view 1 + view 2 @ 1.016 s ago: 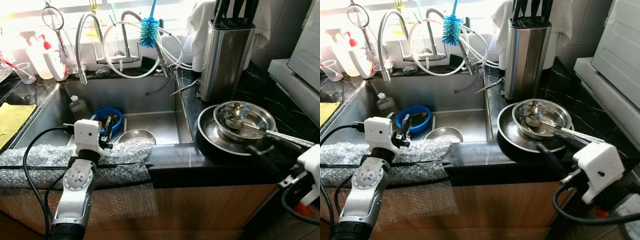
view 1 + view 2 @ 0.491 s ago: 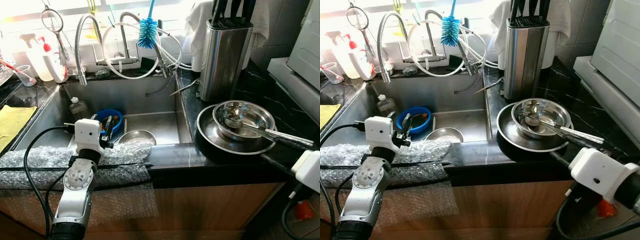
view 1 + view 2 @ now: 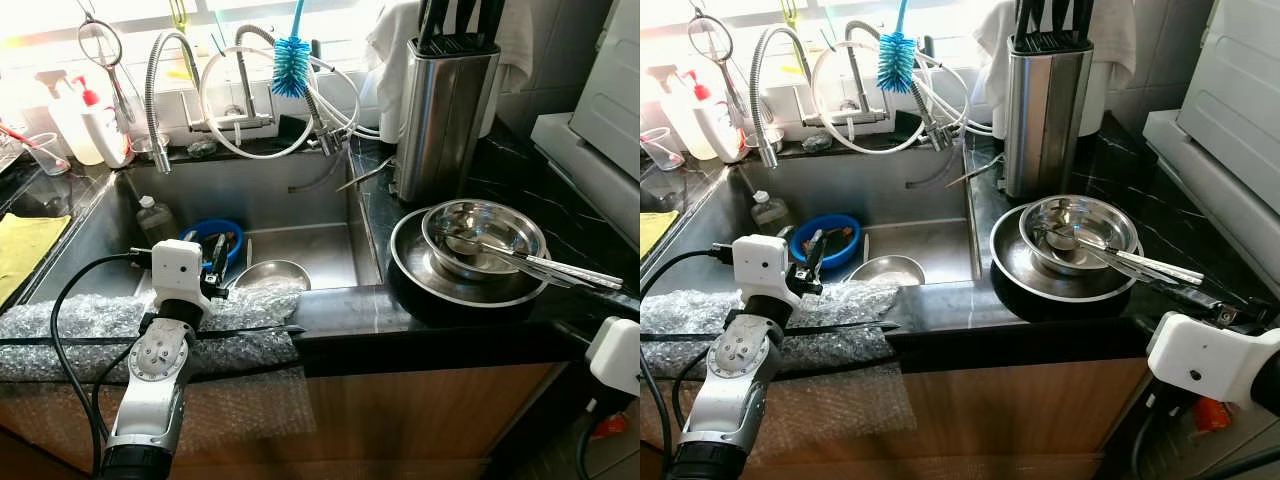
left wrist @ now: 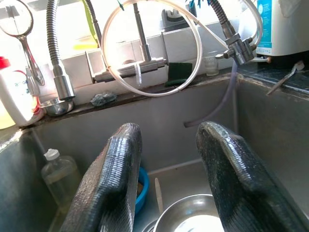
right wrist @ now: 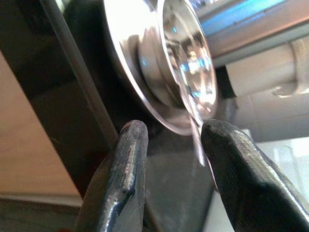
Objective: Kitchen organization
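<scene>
A steel bowl (image 3: 483, 232) sits inside a wider steel plate (image 3: 440, 283) on the black counter, right of the sink. A spoon and long metal utensils (image 3: 545, 266) lie in the bowl and stick out to the right. My right gripper (image 5: 174, 129) is open, low at the counter's front right corner, facing the plate's rim and apart from it. My left gripper (image 4: 166, 140) is open over the sink's front edge and holds nothing. Below it in the sink (image 3: 310, 245) lie a steel bowl (image 3: 272, 272) and a blue bowl (image 3: 210, 233).
Bubble wrap (image 3: 80, 325) covers the sink's front edge. A small bottle (image 3: 152, 214) stands in the sink. A steel knife block (image 3: 443, 110) rises behind the plate. Faucets, hoses and a blue brush (image 3: 293, 52) crowd the back. A white appliance (image 3: 600, 130) is at the right.
My right arm has drawn back from the plate, down and to the right. The left arm and the dishes have stayed in place.
</scene>
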You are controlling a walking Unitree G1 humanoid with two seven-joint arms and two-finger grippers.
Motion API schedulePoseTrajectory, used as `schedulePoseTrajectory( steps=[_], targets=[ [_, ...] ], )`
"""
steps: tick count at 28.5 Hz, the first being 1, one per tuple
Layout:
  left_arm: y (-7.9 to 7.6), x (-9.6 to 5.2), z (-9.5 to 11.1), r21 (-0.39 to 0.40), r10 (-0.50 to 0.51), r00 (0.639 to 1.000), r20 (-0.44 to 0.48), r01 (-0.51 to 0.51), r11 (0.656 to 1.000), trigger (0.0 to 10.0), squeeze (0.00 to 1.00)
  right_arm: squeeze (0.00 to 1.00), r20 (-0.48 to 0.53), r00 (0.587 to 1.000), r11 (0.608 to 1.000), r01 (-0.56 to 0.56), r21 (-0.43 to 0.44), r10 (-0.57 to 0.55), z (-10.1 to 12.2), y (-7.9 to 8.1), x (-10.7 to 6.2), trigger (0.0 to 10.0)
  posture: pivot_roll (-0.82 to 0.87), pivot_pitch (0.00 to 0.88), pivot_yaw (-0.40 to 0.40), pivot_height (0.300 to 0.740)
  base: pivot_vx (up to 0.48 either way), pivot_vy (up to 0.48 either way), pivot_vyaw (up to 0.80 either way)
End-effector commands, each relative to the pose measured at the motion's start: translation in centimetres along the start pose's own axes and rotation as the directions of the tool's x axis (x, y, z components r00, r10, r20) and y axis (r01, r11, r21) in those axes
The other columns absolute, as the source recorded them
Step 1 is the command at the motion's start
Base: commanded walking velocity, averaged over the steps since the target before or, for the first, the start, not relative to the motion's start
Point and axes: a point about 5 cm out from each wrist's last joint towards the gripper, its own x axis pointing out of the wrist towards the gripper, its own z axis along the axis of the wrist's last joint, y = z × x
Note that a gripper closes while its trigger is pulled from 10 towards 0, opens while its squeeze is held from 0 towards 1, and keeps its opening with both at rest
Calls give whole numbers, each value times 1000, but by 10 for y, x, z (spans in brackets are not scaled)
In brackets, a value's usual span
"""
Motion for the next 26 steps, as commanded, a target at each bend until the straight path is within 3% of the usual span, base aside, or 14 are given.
schedulePoseTrajectory(
  steps=[1, 18, 26],
  targets=[
    [0, 2, 1, -5, -7, 1000, 3, 7, 1000, 10000, 0, 0, -24, 998, 997, 51, -57, -52, -2, -10, -2, 10000, -231, 0, 114, 740, 0, 0, 0],
    [0, 3, 1, -6, -8, 1000, 4, 8, 1000, 10000, 0, 0, -15, 992, 983, 125, -136, -128, -5, -15, 6, 10000, -229, 0, 117, 740, 0, 0, 0],
    [0, 2, 1, -6, 0, 1000, 4, 0, 1000, 10000, 0, 0, -11, 995, 985, 97, -143, -100, -11, -7, 11, 10000, -216, 0, 108, 740, 0, 0, 0]
  ],
)
